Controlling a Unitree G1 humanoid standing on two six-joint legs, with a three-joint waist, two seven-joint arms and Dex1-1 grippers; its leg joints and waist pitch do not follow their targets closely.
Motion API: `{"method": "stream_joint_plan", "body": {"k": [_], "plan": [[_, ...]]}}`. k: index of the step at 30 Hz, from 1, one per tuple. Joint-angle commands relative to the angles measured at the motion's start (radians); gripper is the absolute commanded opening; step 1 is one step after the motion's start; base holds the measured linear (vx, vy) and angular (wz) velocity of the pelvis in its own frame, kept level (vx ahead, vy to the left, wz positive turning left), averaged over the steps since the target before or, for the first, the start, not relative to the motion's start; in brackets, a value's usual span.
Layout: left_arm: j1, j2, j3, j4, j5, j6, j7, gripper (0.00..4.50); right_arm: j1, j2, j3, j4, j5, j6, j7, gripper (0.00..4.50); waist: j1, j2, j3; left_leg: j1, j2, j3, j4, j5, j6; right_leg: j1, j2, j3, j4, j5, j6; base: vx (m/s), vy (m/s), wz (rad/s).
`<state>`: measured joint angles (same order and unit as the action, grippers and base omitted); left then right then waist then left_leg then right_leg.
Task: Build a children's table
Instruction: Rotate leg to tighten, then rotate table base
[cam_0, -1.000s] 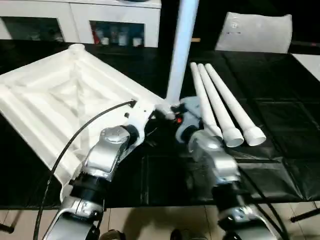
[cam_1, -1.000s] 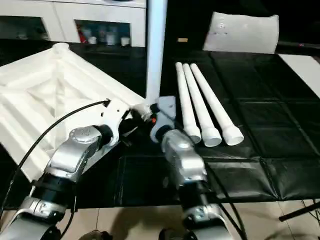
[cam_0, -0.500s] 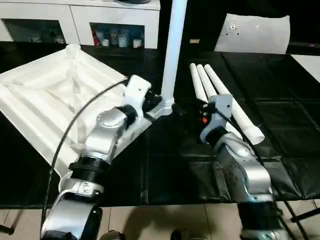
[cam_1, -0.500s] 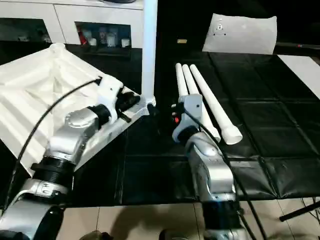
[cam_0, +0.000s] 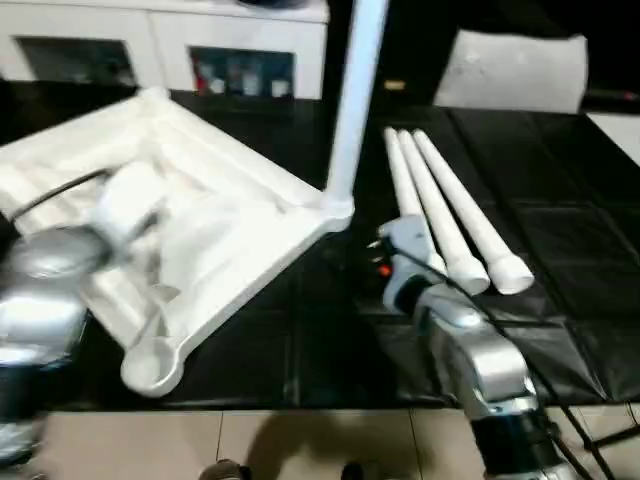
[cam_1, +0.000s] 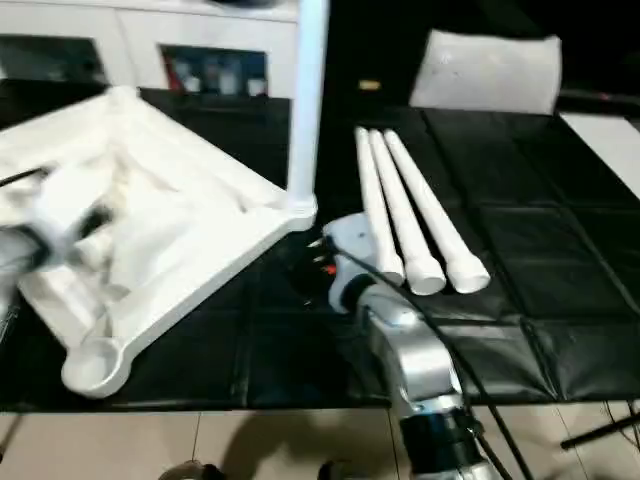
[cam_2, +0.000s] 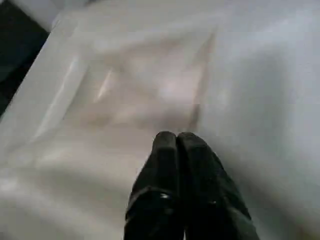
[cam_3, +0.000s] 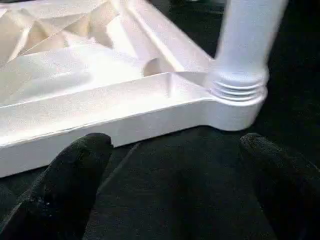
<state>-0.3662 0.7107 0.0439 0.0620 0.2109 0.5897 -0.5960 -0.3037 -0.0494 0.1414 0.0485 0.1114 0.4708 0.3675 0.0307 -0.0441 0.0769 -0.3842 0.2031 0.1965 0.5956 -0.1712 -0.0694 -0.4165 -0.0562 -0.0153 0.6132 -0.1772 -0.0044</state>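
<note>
The white table top (cam_0: 215, 215) lies upside down on the black table, ribbed underside up. One white leg (cam_0: 350, 110) stands upright in its corner socket (cam_3: 235, 95). Three more legs (cam_0: 445, 215) lie side by side to the right. An empty socket (cam_0: 150, 365) is at the near corner. My left arm (cam_0: 55, 275) is blurred at the far left; my left gripper (cam_2: 176, 136) is shut, empty, over the ribbed underside. My right gripper (cam_3: 176, 141) is open, low over the black table, facing the socket with the upright leg, a short way from it.
A white cabinet with glass doors (cam_0: 200, 50) stands behind the table. A flat white panel (cam_0: 515, 70) leans at the back right. The black table's front edge (cam_0: 300, 408) runs just under my arms, with pale floor below.
My left arm has swung away from the leg's socket corner to the far left. My right gripper has drawn slightly nearer me. The upright leg stays in place.
</note>
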Motion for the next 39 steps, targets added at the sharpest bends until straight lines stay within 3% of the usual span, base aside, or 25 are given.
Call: {"method": "stream_joint_plan", "body": {"k": [1,2,5,7,11,18,20,29,34,39], "plan": [[0.015,0.044,-0.006,-0.034,0.031,0.026,-0.017,0.05,-0.011,-0.001,0.01,0.011,-0.01,0.011,-0.004,4.5,-0.006,0.03,-0.074,0.041,0.024,-0.015,-0.074,-0.265,-0.052,0.027,-0.049,0.032,-0.067,-0.224,-0.16,0.0,0.0,0.0],[0.038,0.092,-0.017,-0.035,0.066,0.045,-0.01,0.05,-0.023,0.005,0.018,0.031,-0.018,0.009,-0.002,4.5,-0.006,0.03,-0.073,0.035,0.021,-0.016,-0.076,-0.267,-0.054,0.029,-0.048,0.032,-0.065,-0.228,-0.156,0.0,0.0,0.0],[0.057,0.136,-0.035,-0.031,0.101,0.063,-0.007,0.05,-0.035,0.011,0.023,0.051,-0.023,0.008,-0.001,4.5,-0.008,0.03,-0.073,0.037,0.02,-0.019,-0.076,-0.301,-0.06,0.024,-0.049,0.033,-0.069,-0.275,-0.139,0.0,0.0,0.0],[0.087,0.188,-0.074,-0.011,0.141,0.096,-0.019,0.05,-0.061,0.017,0.037,0.1,-0.038,0.0,0.0,4.5,-0.005,0.037,-0.074,0.036,0.019,-0.021,-0.076,-0.297,-0.065,0.025,-0.051,0.034,-0.067,-0.269,-0.143,0.0,0.0,0.0],[0.096,0.21,-0.113,-0.007,0.148,0.123,-0.06,0.05,-0.084,0.018,0.049,0.149,-0.044,-0.013,0.003,4.5,-0.005,0.038,-0.075,0.039,0.019,-0.02,-0.076,-0.305,-0.071,0.022,-0.049,0.034,-0.068,-0.252,-0.155,0.0,0.0,0.0],[0.11,0.178,-0.14,-0.031,0.074,0.124,-0.153,0.05,-0.148,0.039,0.06,0.281,-0.055,-0.059,0.0,4.5,-0.005,0.037,-0.08,0.035,0.017,-0.019,-0.071,-0.263,-0.067,0.03,-0.05,0.033,-0.06,-0.18,-0.182,0.0,0.0,0.0],[0.098,0.161,-0.168,-0.059,0.039,0.113,-0.202,0.05,-0.193,0.064,0.054,0.388,-0.066,-0.092,-0.008,4.5,-0.006,0.039,-0.079,0.035,0.017,-0.019,-0.072,-0.267,-0.07,0.028,-0.05,0.031,-0.059,-0.181,-0.193,0.0,0.0,0.0],[0.092,0.182,-0.212,-0.135,-0.025,0.148,-0.345,0.05,-0.251,0.091,0.07,0.563,-0.088,-0.161,-0.021,4.5,-0.007,0.043,-0.083,0.032,0.016,-0.019,-0.069,-0.265,-0.074,0.036,-0.053,0.031,-0.056,-0.172,-0.195,0.0,0.0,0.0],[0.143,0.231,-0.272,-0.213,-0.129,0.143,-0.53,0.05,-0.296,0.107,0.052,0.662,-0.092,-0.216,-0.023,4.5,-0.008,0.048,-0.082,0.035,0.018,-0.02,-0.07,-0.298,-0.076,0.03,-0.055,0.032,-0.057,-0.218,-0.197,0.0,0.0,0.0],[0.14,0.205,-0.281,-0.292,-0.255,0.179,-0.638,0.05,-0.329,0.117,0.044,0.723,-0.094,-0.255,-0.029,4.5,-0.01,0.052,-0.08,0.034,0.017,-0.019,-0.071,-0.302,-0.085,0.032,-0.05,0.031,-0.052,-0.202,-0.2,0.0,0.0,0.0]]}}
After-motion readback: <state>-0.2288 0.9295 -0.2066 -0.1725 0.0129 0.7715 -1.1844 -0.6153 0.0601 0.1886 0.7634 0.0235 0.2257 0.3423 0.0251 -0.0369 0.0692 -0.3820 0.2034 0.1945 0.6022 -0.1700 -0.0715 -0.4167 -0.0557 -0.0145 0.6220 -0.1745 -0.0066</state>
